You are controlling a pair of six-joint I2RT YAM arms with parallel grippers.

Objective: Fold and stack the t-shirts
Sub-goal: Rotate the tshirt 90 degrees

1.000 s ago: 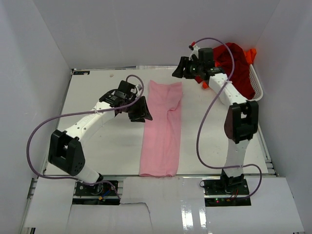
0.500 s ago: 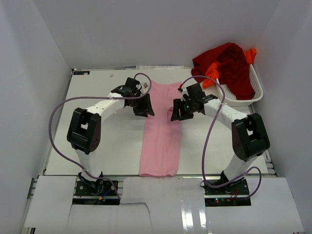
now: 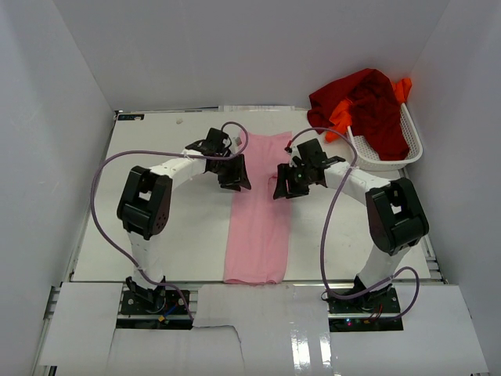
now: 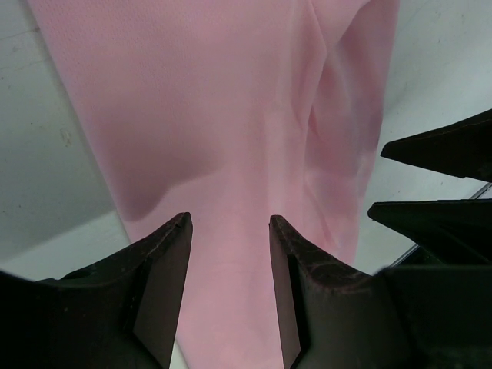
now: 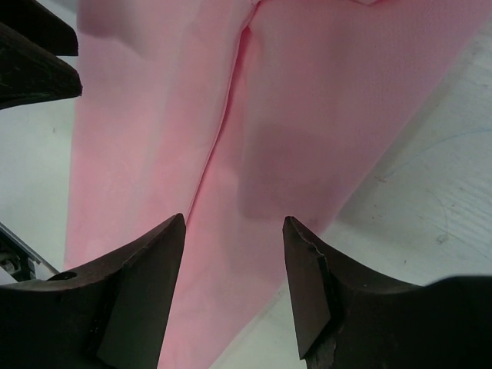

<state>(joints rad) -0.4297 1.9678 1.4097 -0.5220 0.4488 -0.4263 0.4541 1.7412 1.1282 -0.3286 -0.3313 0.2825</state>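
Cloth fills the gap between both pairs of my fingers, and neither pair has hold of any of it. My left fingers (image 3: 236,184) stand partly open over the left edge of the light pink t-shirt (image 3: 258,227), tips pointing down at it, with nothing between them but the shirt lying below. In the left wrist view the pink fabric (image 4: 231,131) shows one long soft crease running away from me, and bare desk (image 4: 46,154) lies beside it. My right fingers (image 3: 283,189) are parted about as far, empty too, and hang over the shirt's right edge, facing the left pair across the cloth. From the right wrist I see a fold line down the pink cloth (image 5: 307,92) and its edge running slantwise over the white desk.

The pink shirt lies flat in the middle of the desk (image 3: 172,235) as a long narrow strip, reaching from the far side to the near edge between my two arms. The dark red t-shirt (image 3: 368,102) and the bright orange t-shirt (image 3: 338,117) are heaped together in the white mesh basket (image 3: 411,149) at the far right corner, spilling over its far rim, well apart from the pink one.
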